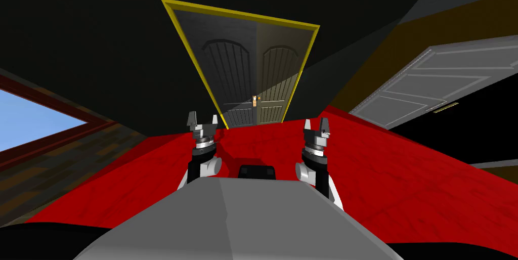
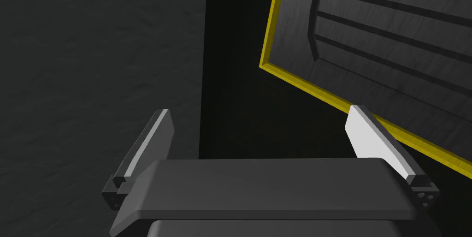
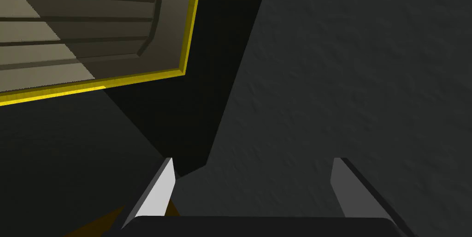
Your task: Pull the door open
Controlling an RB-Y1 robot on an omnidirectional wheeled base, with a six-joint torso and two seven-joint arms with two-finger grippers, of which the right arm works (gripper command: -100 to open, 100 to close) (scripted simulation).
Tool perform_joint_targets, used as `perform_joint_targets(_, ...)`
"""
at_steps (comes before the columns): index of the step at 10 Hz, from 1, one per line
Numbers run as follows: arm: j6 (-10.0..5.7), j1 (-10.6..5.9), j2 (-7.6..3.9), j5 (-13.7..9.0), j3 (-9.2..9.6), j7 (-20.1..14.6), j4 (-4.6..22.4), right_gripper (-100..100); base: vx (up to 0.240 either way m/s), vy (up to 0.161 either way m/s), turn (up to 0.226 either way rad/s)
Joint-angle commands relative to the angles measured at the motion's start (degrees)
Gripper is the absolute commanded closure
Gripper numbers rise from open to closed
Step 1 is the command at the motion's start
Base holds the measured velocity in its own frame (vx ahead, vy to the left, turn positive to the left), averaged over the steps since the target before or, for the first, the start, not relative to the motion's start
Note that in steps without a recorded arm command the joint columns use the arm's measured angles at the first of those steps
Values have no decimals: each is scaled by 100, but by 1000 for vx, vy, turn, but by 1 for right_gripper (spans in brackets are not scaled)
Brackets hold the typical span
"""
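Observation:
A dark double door (image 1: 250, 77) in a yellow frame (image 1: 188, 44) stands straight ahead at the end of a red floor, both leaves shut. A small tan handle (image 1: 254, 101) sits at the seam between the leaves. My left gripper (image 1: 203, 120) and right gripper (image 1: 317, 126) hang open above the floor, well short of the door, with nothing between their fingers. The left wrist view catches a corner of the door (image 2: 392, 31) and its frame (image 2: 322, 92) beyond the open left gripper (image 2: 262, 128). Beyond the open right gripper (image 3: 251, 179), the right wrist view shows a lit leaf (image 3: 78, 22).
A grey panelled door (image 1: 430, 82) stands on the right wall. A window with a dark red frame (image 1: 35, 120) lies on the left wall. The red floor (image 1: 394, 171) runs from me to the double door. Dark walls flank the doorway.

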Motion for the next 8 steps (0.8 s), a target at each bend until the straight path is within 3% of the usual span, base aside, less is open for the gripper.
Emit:
perform_joint_targets(1, 65, -61, -101, 67, -26, -71, 143, -100, 111, 5, 75)
perform_joint_targets(8, 341, -322, -396, 354, -136, -370, 751, -100, 181, 20, 65)
